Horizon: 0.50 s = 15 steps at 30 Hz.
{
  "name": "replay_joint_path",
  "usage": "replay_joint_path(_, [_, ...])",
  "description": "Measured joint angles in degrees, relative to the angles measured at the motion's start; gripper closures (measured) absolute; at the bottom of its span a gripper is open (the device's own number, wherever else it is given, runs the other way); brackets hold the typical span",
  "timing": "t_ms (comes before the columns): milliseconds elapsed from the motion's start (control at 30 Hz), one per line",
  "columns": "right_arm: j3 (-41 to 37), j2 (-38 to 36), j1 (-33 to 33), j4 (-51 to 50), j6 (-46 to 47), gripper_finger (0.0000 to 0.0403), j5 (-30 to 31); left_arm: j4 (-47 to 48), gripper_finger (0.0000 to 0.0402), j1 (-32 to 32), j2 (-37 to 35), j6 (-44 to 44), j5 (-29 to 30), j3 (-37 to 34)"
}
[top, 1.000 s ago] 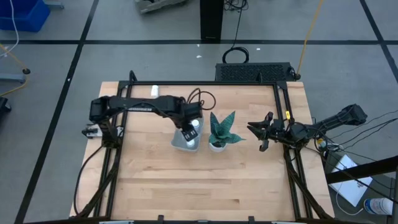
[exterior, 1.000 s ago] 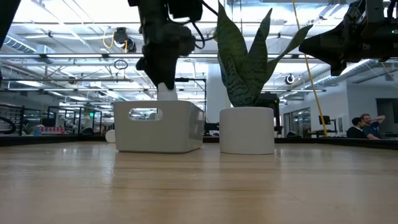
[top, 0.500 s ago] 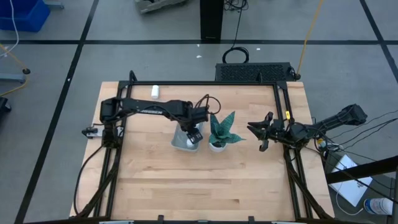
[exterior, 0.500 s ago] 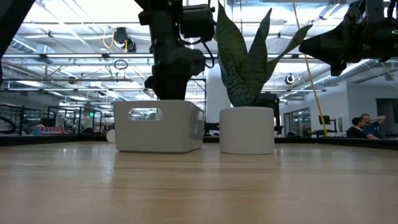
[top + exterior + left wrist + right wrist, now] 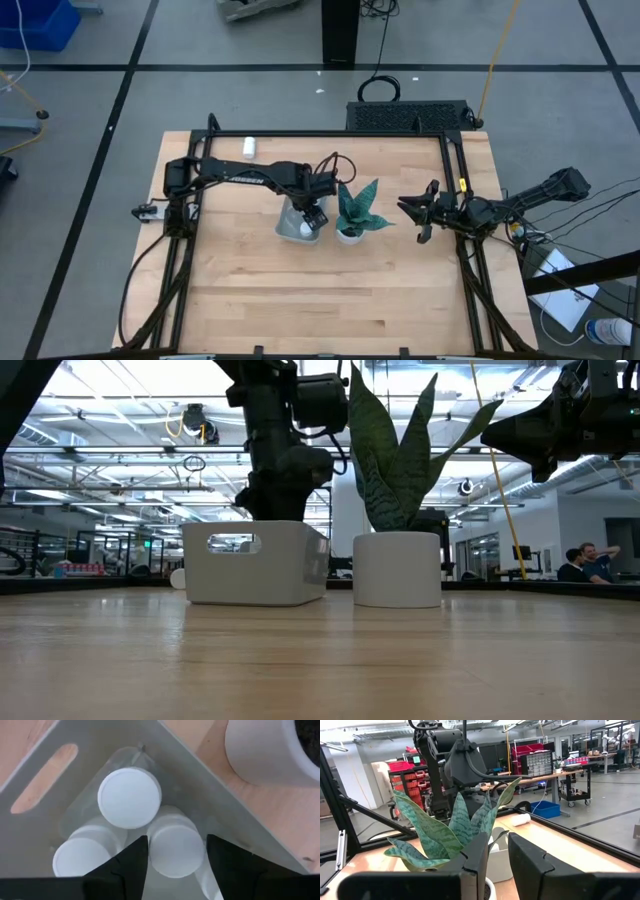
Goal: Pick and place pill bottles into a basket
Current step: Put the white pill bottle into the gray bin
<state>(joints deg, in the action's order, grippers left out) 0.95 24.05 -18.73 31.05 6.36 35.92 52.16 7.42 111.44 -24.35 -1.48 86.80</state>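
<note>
Basket: we see the pale grey-blue basket (image 5: 298, 224) near the middle of the wooden surface (image 5: 320, 290), just beside the white pot (image 5: 349, 234) of the spiky green plant (image 5: 358, 205). It has smooth, shallow, opaque walls, rounded corners and an oval handle slot (image 5: 233, 543).
Contents: in the left wrist view we count at least four pill bottles grouped together: one (image 5: 129, 796) farthest from the fingers, a second (image 5: 176, 845) touching it, a third (image 5: 81, 862) beside them, another partly hidden by the right-hand finger. The first three show flat, round white caps.
Loose bottle: a further pill bottle (image 5: 249, 147) lies on its side near the far edge of the surface, well apart from the basket.
Left gripper: the left gripper (image 5: 313, 217) hangs over the basket, its dark fingers (image 5: 129, 865) spread apart on either side of the second bottle; we cannot tell whether they touch it.
Right gripper: the right gripper (image 5: 420, 212) waits near the right edge of the surface, its fingers (image 5: 524, 855) parted by a narrow gap and holding nothing.
</note>
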Motion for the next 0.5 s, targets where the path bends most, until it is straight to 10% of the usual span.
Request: replay_joint_path(500, [0.0, 0.0, 0.0, 0.0, 0.0, 0.0332, 0.0, 4.8, 0.0204, -0.1, -4.6, -1.6, -1.0, 0.0])
